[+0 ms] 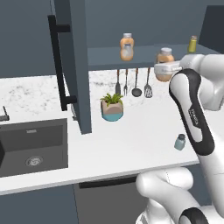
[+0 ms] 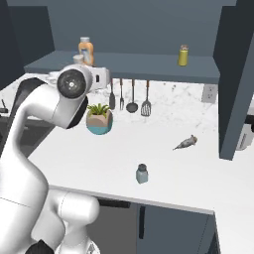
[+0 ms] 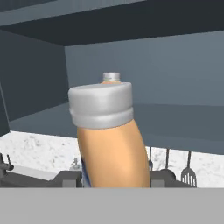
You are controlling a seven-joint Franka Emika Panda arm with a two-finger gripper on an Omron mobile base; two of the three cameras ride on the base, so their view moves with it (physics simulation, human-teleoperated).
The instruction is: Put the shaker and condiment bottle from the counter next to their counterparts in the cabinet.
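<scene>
My gripper [image 1: 166, 68] is shut on the condiment bottle [image 1: 164, 63], an orange bottle with a pale cap, and holds it at shelf height in front of the open cabinet [image 1: 144, 54]. In the hand view the bottle [image 3: 112, 142] leans between the dark fingertips [image 3: 70, 178], and the cap of its counterpart [image 3: 111, 77] peeks out behind it. That second orange bottle [image 1: 127, 47] stands on the shelf to the left, with the yellow-green shaker [image 1: 192, 43] far right. The small teal-grey shaker [image 1: 180, 142] stands upright on the counter [image 1: 131, 140] near its front edge.
The tall cabinet door [image 1: 72, 65] with its black handle hangs open on the left. A potted plant [image 1: 112, 107] and hanging utensils [image 1: 133, 83] sit below the shelf. A dark sink [image 1: 33, 146] lies left, and a small grey object [image 2: 186, 143] rests on the counter.
</scene>
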